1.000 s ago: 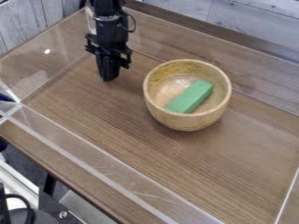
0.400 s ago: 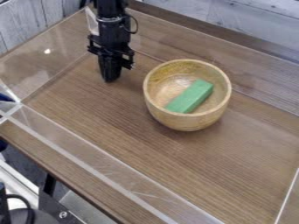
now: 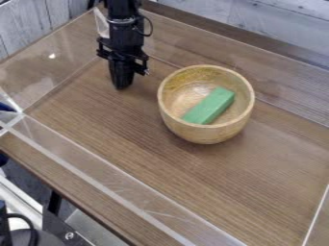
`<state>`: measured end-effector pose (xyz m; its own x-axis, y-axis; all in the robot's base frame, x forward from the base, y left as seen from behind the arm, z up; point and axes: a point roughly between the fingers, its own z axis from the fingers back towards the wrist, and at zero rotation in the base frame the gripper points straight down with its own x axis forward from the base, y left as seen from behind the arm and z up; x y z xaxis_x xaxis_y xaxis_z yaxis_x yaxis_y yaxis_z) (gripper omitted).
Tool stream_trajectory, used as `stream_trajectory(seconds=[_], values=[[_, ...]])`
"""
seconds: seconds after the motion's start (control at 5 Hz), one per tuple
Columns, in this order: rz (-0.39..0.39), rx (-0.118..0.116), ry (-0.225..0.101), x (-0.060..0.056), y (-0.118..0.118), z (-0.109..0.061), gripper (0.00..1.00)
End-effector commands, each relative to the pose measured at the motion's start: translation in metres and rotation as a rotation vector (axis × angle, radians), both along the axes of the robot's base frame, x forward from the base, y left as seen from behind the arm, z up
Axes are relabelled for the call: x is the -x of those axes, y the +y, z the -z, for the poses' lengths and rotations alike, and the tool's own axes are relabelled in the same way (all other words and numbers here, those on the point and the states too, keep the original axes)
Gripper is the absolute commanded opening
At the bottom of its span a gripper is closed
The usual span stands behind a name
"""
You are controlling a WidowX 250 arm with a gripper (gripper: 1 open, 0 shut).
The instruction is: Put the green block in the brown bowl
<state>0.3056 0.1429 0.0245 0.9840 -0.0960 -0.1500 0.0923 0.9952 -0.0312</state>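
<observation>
The green block (image 3: 209, 106) lies flat inside the brown bowl (image 3: 179, 118), a round light wooden bowl right of the table's centre. My black gripper (image 3: 121, 83) points straight down to the left of the bowl, its tips close to the table surface. Its fingers are shut with nothing between them, and it is apart from the bowl.
The wooden tabletop (image 3: 129, 154) is enclosed by low transparent walls (image 3: 52, 159) along the front and left sides. A pale wooden wall runs along the back. The black arm rises from the gripper toward the top edge.
</observation>
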Motion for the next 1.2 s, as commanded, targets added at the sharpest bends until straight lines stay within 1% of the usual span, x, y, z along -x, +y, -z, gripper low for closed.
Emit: stream_trajectory(seconds=[0.0, 0.6, 1.0], values=[[0.005, -0.02, -0.044, -0.011, 0.003, -0.016, 0.0], [-0.008, -0.008, -0.046, -0.011, 0.005, -0.025, 0.0], [-0.012, 0.003, -0.045, -0.009, 0.007, -0.028, 0.0]])
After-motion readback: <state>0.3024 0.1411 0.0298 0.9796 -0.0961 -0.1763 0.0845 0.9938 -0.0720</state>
